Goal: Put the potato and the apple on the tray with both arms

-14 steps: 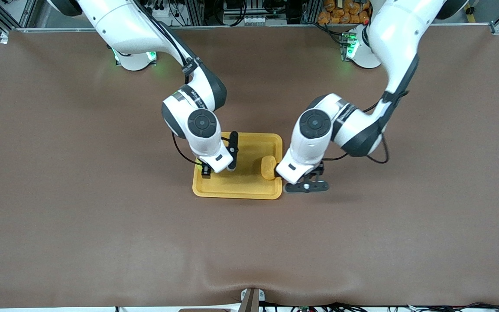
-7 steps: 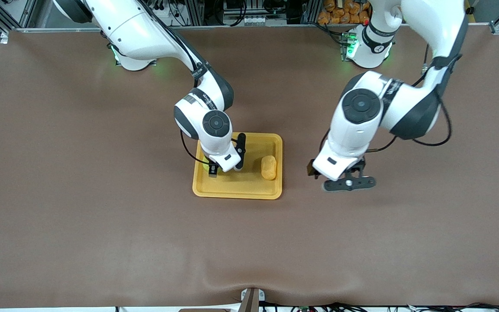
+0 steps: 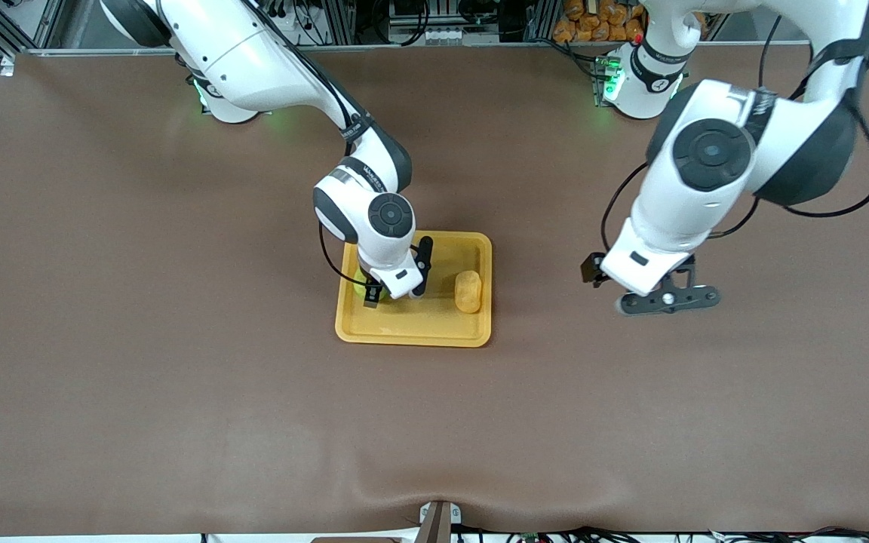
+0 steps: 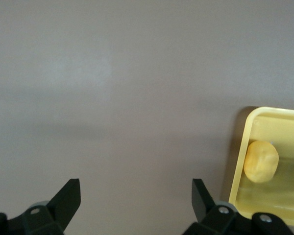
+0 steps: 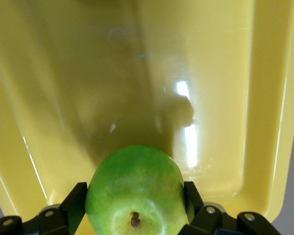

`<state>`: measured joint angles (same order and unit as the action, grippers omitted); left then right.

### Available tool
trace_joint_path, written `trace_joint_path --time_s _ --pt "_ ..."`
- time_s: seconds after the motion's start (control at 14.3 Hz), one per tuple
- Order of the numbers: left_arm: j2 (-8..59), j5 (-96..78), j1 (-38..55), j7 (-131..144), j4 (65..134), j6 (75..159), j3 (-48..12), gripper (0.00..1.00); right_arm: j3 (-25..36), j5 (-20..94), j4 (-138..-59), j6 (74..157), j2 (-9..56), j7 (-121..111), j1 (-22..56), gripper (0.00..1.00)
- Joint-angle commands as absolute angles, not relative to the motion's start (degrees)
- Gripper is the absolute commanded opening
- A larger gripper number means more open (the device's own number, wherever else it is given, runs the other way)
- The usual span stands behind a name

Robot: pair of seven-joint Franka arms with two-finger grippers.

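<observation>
The yellow-orange tray (image 3: 412, 329) lies mid-table. The oblong potato (image 3: 468, 292) lies in it at the end toward the left arm; it also shows in the left wrist view (image 4: 261, 160). My right gripper (image 3: 393, 290) is low over the tray's other half, shut on the green apple (image 5: 134, 183), stem dimple toward the camera, fingers (image 5: 78, 198) against both its sides. The apple is just above or on the tray floor (image 5: 210, 73); I cannot tell which. My left gripper (image 3: 664, 299) is open and empty over bare table, toward the left arm's end; its jaws stand wide apart (image 4: 134, 188).
The brown table cover (image 3: 178, 377) stretches all around the tray. The arm bases (image 3: 634, 90) stand along the table's edge farthest from the front camera. The tray's corner (image 4: 252, 120) shows in the left wrist view.
My left arm has drawn away from the tray toward its own end and risen, leaving the potato in the tray. My right gripper has shifted slightly toward the potato with the apple.
</observation>
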<state>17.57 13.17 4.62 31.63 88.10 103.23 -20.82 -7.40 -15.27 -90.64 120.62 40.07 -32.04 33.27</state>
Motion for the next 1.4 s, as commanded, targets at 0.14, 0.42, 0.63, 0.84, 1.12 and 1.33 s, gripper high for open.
trace_joint_path --time_s 0.14,0.42,0.63,0.84,1.12,1.33 --pt "12.75 11.25 1.33 27.61 89.03 99.14 -21.36 1.0 -6.94 -20.99 -90.09 120.15 39.99 -22.69 35.59 1.0" --pt "10.29 10.2 -1.93 20.06 88.24 97.04 -21.18 1.0 -7.03 -20.92 -89.74 119.62 39.38 -22.15 35.51 1.0" --pt "8.53 10.11 -4.3 15.3 87.45 95.19 -21.18 1.0 -7.21 -20.92 -89.65 118.48 37.71 -22.15 35.51 1.0" --pt "7.12 8.45 -6.5 12.22 87.36 95.01 -21.09 1.0 -7.21 -20.48 -89.65 114.8 34.64 -22.41 34.81 1.0" --pt "4.67 7.91 -8.26 8.53 87.45 93.6 -20.92 1.0 -7.03 -20.04 -89.56 110.31 30.25 -22.15 31.39 1.0" --pt "2.12 5.37 -10.01 6.68 87.45 91.15 -20.83 1.0 -6.94 -18.55 -89.65 106.62 25.33 -22.15 27.17 1.0"
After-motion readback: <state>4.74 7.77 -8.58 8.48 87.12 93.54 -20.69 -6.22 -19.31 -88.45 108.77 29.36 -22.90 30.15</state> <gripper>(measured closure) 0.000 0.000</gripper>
